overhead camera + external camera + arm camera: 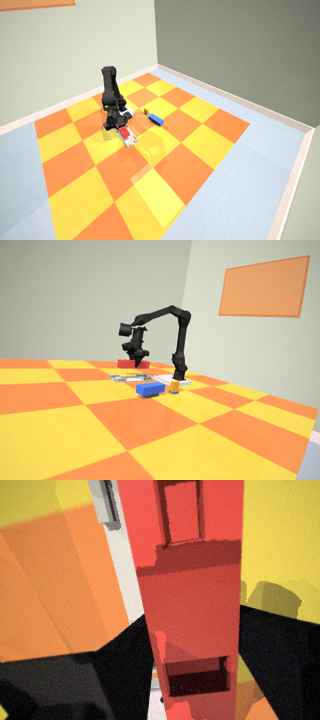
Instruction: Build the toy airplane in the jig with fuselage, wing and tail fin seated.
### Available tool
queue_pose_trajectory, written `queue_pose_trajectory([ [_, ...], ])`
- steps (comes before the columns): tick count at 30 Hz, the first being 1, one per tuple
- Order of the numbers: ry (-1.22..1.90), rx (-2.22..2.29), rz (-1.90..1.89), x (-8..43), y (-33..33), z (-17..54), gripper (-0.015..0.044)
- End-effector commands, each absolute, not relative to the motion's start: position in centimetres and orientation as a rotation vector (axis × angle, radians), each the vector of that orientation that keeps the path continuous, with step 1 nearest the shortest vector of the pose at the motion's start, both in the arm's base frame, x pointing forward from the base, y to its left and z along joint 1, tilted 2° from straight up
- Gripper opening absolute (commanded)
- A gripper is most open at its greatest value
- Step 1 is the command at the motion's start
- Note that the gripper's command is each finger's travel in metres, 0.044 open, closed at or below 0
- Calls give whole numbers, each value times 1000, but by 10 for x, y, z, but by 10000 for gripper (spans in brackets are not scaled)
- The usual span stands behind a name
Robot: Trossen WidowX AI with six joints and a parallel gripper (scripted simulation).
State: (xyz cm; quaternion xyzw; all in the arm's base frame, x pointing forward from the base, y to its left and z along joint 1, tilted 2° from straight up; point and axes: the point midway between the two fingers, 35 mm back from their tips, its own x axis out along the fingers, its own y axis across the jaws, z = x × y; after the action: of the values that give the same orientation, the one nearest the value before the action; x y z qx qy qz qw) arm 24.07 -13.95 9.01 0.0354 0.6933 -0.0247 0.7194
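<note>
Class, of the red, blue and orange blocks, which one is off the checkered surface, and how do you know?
The long red block with two rectangular sockets: the black claw grips it in the air.

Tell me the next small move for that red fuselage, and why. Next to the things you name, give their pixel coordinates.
I'd shift the red fuselage (124, 131) (122, 364) (192, 600) slightly sideways over the jig (131, 141) (117, 379) (124, 565) before lowering. The exterior view shows it held above the jig, while the wrist view shows jig along its left edge but only tabletop along its right, suggesting it's off-center.
</note>
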Motion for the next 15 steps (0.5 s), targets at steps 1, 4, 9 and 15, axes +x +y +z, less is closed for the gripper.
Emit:
queue_pose_trajectory([
  [1,1534,77,-48,240,-139,88,184],
  [4,1534,77,-48,240,-139,88,195],
  [9,1534,77,-48,240,-139,88,195],
  [15,1534,77,-48,240,-139,88,195],
])
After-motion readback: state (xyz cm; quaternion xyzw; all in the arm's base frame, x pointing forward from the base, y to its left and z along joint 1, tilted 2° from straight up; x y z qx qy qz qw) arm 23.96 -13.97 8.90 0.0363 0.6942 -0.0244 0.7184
